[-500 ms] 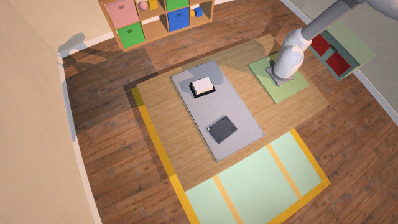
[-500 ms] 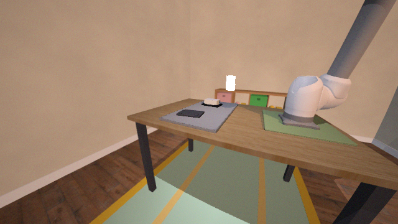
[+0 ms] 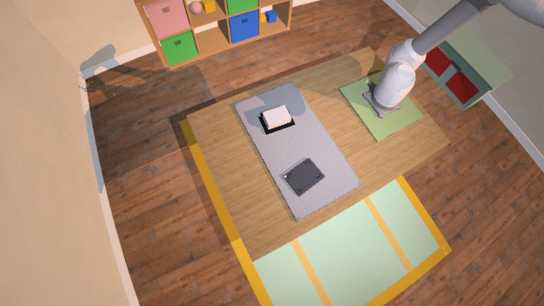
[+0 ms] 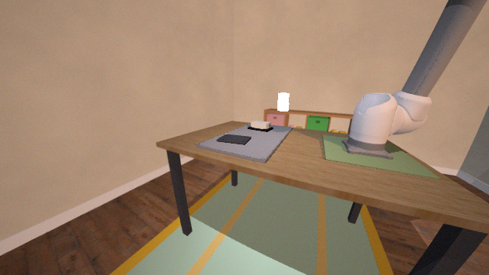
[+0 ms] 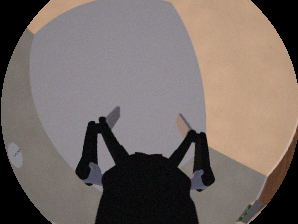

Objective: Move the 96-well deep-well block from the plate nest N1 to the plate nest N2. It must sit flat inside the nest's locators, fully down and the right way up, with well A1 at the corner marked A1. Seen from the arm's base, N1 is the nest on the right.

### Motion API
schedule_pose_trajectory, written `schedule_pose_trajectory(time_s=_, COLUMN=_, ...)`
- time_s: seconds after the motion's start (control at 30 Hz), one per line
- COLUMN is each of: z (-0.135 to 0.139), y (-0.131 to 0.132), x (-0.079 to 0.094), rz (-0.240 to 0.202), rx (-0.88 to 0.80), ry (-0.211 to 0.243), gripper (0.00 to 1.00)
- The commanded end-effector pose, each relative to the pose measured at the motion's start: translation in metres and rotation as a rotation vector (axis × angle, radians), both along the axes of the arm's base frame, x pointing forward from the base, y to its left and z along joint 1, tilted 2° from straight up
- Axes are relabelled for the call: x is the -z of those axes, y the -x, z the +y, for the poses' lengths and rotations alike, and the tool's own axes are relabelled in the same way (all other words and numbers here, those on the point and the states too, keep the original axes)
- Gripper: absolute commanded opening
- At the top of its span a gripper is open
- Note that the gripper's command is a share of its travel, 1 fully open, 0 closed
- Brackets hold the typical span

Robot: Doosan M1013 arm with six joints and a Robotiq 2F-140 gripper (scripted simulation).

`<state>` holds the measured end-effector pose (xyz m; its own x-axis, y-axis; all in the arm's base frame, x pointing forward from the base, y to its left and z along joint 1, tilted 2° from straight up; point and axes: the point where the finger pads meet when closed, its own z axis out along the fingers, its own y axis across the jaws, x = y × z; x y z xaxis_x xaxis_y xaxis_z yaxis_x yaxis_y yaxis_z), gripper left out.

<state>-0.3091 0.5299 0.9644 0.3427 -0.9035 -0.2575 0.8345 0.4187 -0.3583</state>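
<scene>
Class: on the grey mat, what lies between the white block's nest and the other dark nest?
Only bare grey mat separates the block from the vacant nest, per the top view.

The arm (image 3: 395,78) is glossy white at its bulbous joint housings — with a plain grey tubular link (image 3: 442,30) above. Its gripper (image 5: 148,123) is black, two slim linkage fingers with pale grey tips.
</scene>
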Motion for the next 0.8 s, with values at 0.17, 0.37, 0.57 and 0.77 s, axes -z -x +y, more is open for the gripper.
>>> schedule_pose_trajectory(time_s=0.17, z=0.012, y=-0.015, x=0.003, rz=0.034, rx=0.102, ry=0.079, gripper=1.00)
schedule_pose_trajectory(time_s=0.37, z=0.031, y=-0.038, x=0.009, rz=0.048, rx=0.144, ry=0.113, gripper=1.00)
schedule_pose_trajectory(time_s=0.57, z=0.046, y=-0.058, x=0.013, rz=0.074, rx=0.220, ry=0.173, gripper=1.00)
schedule_pose_trajectory(time_s=0.77, z=0.059, y=-0.078, x=0.018, rz=0.098, rx=0.286, ry=0.225, gripper=1.00)
